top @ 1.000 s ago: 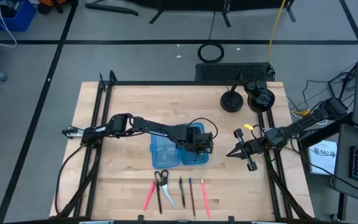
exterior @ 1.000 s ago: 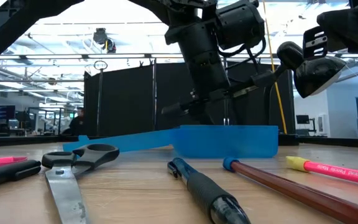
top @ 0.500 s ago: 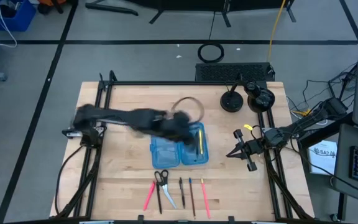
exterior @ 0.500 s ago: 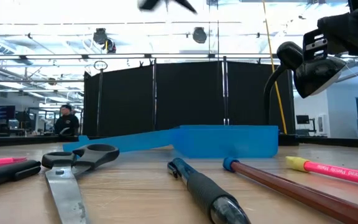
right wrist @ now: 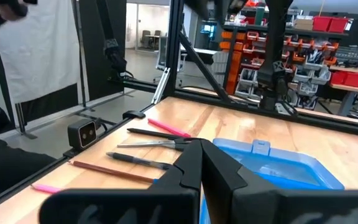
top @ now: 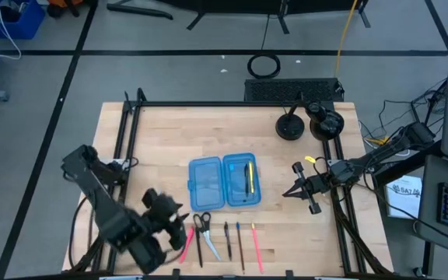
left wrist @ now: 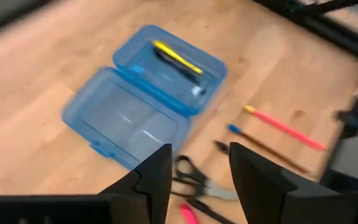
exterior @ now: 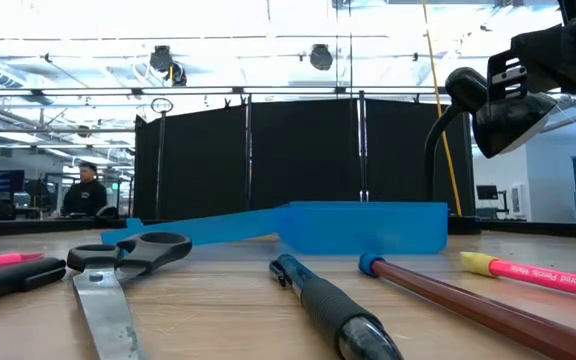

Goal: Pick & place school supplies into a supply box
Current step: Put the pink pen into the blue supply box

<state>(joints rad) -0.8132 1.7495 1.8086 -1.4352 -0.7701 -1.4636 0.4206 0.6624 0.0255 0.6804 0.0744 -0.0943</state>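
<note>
The blue supply box [top: 224, 181] lies open on the table, hinge in the middle. A yellow pencil [top: 250, 177] and a dark pen [left wrist: 169, 62] lie in its right half. More supplies lie in a row by the near edge: a pink pen [top: 186, 243], a dark pen, the scissors [top: 203, 230], another dark pen, a brown pencil and a pink pencil [top: 256, 246]. My left gripper [top: 176, 216] is open, near the table's near-left, above and left of that row. In the left wrist view its fingers [left wrist: 157, 177] frame the scissors [left wrist: 197, 180]. My right gripper [top: 290, 190] is shut, right of the box.
Two black round-based objects [top: 290, 126] stand at the far right of the table. A black metal frame [top: 123, 148] runs along the table's edges. Bare wood lies left of the box and between the box and the row of supplies.
My left gripper has left the box's right half, risen out of the low view and swung fast toward the table's near-left corner. The yellow pencil now shows in the box where the gripper stood. The right arm has kept still.
</note>
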